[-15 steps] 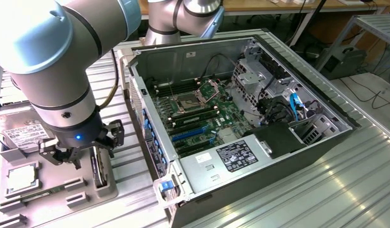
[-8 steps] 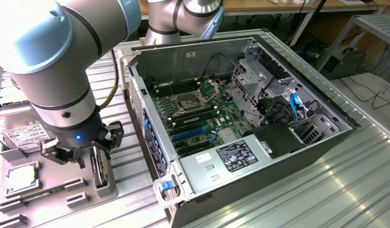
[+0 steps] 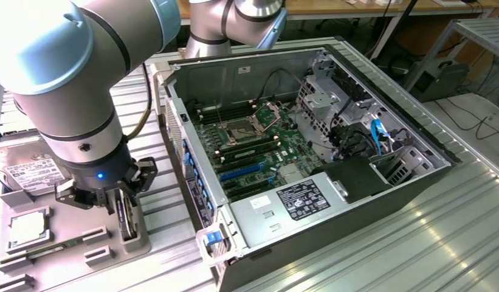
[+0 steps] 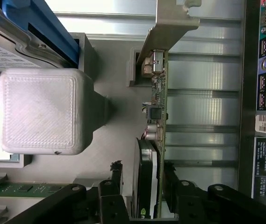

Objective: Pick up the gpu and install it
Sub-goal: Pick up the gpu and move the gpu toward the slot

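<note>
Hanging straight down over the grey parts tray [image 3: 71,213] at the exterior view's left, the gripper [image 3: 113,204] straddles the gpu [image 3: 127,220]. The card stands on its long edge in a slotted holder on that tray. In the wrist view the black fingers [image 4: 117,184] sit one on each flank of the card, spread rather than clamped. A sliver of gap shows beside one of them, while the other looks to be right against the board. The card's silvery bracket [image 4: 168,28] is at the end away from the fingers. Near the gripper on the same tray lies a hard drive [image 3: 26,171] with a white label. Farther on, toward the exterior view's right, the computer case [image 3: 233,76] lies open on the ribbed metal table [image 3: 411,243]. Its motherboard [image 3: 258,146] faces up, with blue expansion slots [image 3: 237,173] in plain sight.
</note>
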Action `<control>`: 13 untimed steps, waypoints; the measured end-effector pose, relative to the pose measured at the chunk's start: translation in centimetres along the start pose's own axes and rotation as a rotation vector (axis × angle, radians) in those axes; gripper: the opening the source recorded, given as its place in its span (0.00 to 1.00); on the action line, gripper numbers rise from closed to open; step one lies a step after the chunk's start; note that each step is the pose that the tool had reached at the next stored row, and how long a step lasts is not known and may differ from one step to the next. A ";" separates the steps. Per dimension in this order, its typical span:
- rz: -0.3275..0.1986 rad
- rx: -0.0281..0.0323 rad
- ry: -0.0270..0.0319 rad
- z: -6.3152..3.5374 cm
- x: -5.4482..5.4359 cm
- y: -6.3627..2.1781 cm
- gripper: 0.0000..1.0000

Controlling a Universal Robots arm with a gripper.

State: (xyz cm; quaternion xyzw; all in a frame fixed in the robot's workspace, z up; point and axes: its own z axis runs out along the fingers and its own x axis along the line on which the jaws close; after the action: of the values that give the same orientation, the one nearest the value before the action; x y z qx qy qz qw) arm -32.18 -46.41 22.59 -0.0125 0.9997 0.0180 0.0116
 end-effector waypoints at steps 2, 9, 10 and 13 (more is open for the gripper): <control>0.000 -0.0001 -0.0001 0.00 0.0 0.00 0.40; 0.000 0.0000 0.0000 0.00 -0.1 0.00 0.40; 0.000 0.0000 -0.0001 0.00 -0.1 0.00 0.38; 0.000 0.0000 0.0000 0.00 -0.1 0.00 0.28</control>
State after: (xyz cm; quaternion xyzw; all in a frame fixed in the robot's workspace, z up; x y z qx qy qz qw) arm -32.11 -46.41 22.59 -0.0126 0.9997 0.0180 0.0116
